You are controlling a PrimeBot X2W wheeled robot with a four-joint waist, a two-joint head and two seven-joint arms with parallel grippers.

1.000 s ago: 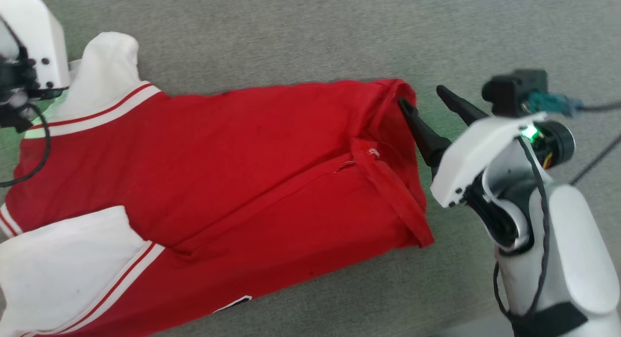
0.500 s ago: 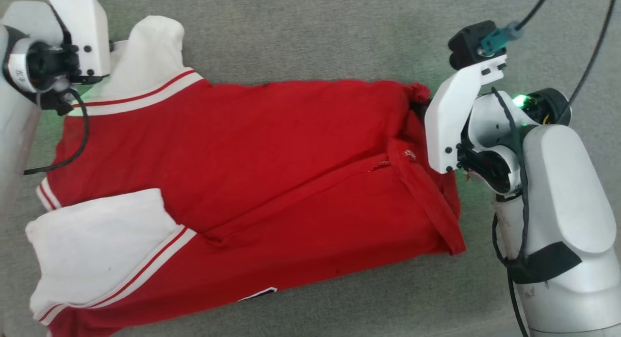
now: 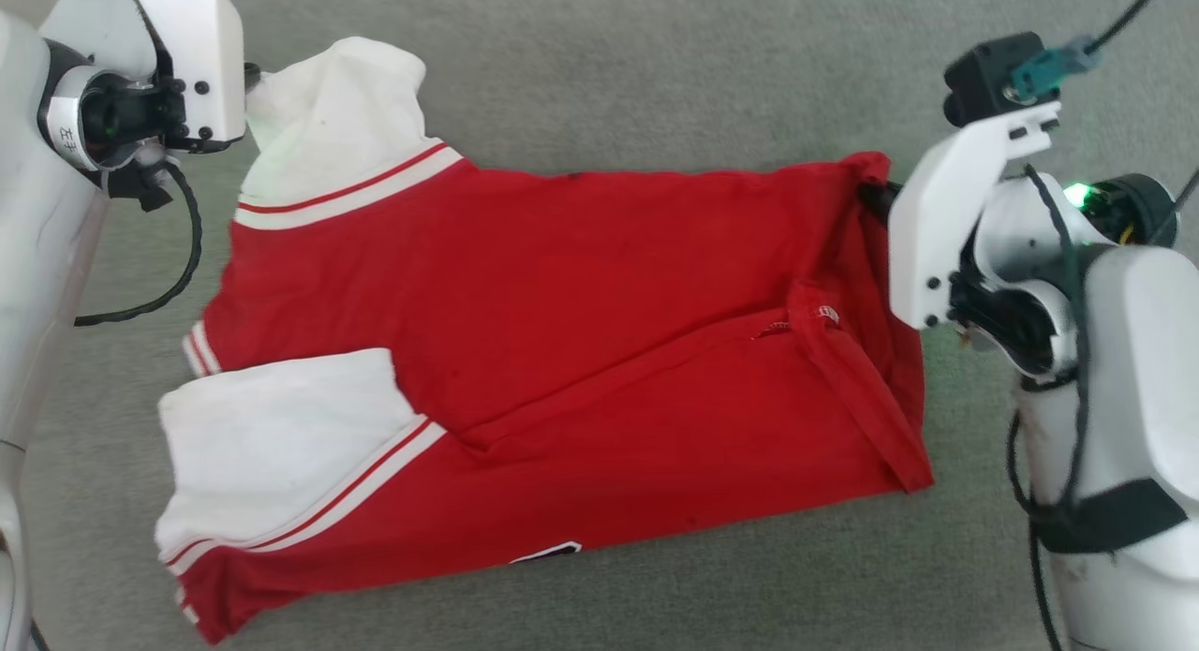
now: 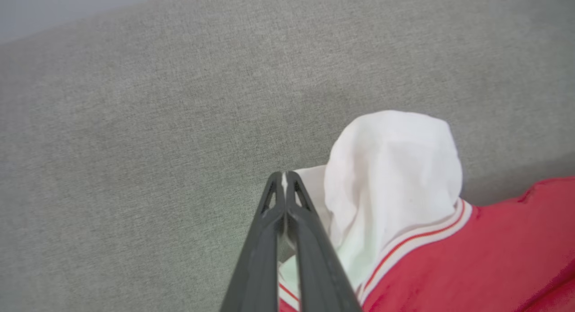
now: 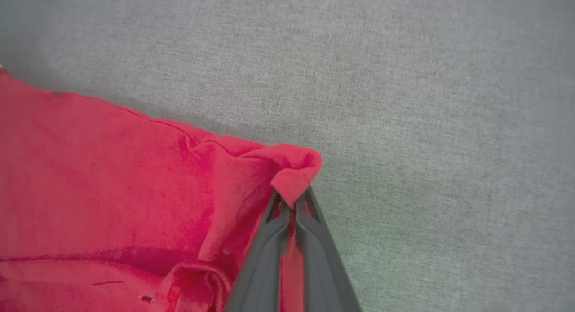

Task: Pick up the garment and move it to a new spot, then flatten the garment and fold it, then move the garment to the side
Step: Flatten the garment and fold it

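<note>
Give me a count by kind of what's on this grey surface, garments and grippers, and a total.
Garment: 1
Grippers: 2, the left gripper and the right gripper, each shut on the garment
Total: 3

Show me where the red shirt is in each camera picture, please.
Head view: shirt across the middle.
Left wrist view: shirt lower right, white sleeve uppermost.
Right wrist view: shirt at left, corner reaching centre.
Shared landmark: the grey fabric surface beneath it.
</note>
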